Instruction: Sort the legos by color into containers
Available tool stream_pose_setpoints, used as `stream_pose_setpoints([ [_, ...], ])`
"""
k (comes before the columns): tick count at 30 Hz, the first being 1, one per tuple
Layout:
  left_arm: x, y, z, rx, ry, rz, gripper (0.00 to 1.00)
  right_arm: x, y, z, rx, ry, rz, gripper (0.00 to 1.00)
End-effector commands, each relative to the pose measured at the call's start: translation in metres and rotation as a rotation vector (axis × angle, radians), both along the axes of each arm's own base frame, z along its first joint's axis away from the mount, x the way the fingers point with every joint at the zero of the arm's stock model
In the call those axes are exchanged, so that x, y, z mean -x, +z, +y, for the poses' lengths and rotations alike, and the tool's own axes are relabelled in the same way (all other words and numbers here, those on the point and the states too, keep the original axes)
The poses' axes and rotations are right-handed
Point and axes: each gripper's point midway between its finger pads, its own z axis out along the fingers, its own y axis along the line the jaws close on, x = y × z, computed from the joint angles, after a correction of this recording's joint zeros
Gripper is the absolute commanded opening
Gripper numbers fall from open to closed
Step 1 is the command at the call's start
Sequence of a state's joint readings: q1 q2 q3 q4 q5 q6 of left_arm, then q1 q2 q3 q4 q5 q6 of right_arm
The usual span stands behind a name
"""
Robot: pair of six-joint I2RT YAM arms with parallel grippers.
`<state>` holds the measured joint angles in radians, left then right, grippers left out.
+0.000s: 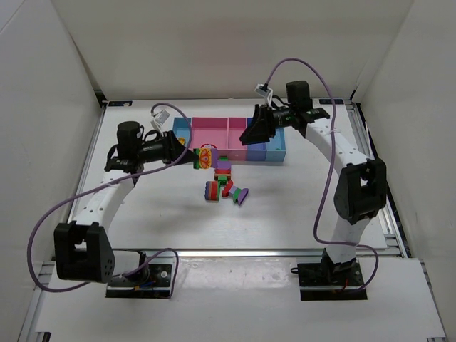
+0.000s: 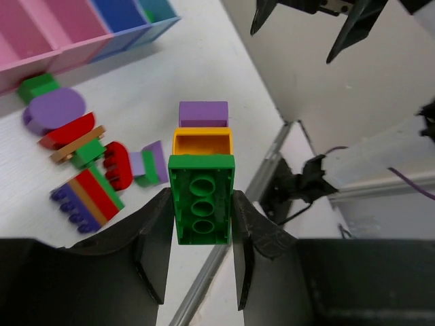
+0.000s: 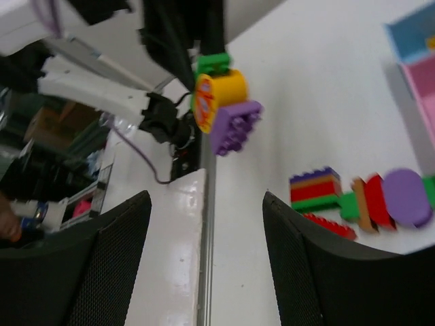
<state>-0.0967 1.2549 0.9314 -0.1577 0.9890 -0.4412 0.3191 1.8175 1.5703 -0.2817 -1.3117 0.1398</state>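
My left gripper is shut on a green lego that carries a yellow brick and a purple brick. This stack hangs just in front of the containers, a long tray with pink and blue compartments. More legos lie in a loose cluster on the table in front of the tray, among them a striped stack and a purple disc. My right gripper hovers open over the tray's middle, nothing between its fingers. It faces the held stack.
White walls enclose the table on three sides. A metal rail runs along the near edge in front of the arm bases. Purple cables loop beside each arm.
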Motion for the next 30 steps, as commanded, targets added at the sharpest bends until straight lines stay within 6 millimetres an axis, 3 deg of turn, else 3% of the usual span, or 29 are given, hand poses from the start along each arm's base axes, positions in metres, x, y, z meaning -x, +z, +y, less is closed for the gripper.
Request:
stream_pose_setpoints([
  [1,0.010,0.041,-0.012,0.136,-0.174,-0.110,0.10,0.025,0.041,0.012,-0.138,0.213,-0.098,0.71],
  [4,0.008,0.049,-0.014,0.151,-0.202,-0.145,0.10,0.037,0.047,0.019,-0.180,0.268,-0.153,0.71],
  [8,0.005,0.057,-0.015,0.168,-0.225,-0.161,0.10,0.047,0.038,0.026,-0.209,0.321,-0.128,0.71],
  [16,0.002,0.072,-0.016,0.169,-0.231,-0.207,0.10,0.040,0.018,0.035,-0.195,0.324,-0.103,0.71],
  [30,-0.005,0.072,-0.017,0.166,-0.229,-0.228,0.10,0.050,0.032,0.059,-0.178,0.383,-0.099,0.73],
])
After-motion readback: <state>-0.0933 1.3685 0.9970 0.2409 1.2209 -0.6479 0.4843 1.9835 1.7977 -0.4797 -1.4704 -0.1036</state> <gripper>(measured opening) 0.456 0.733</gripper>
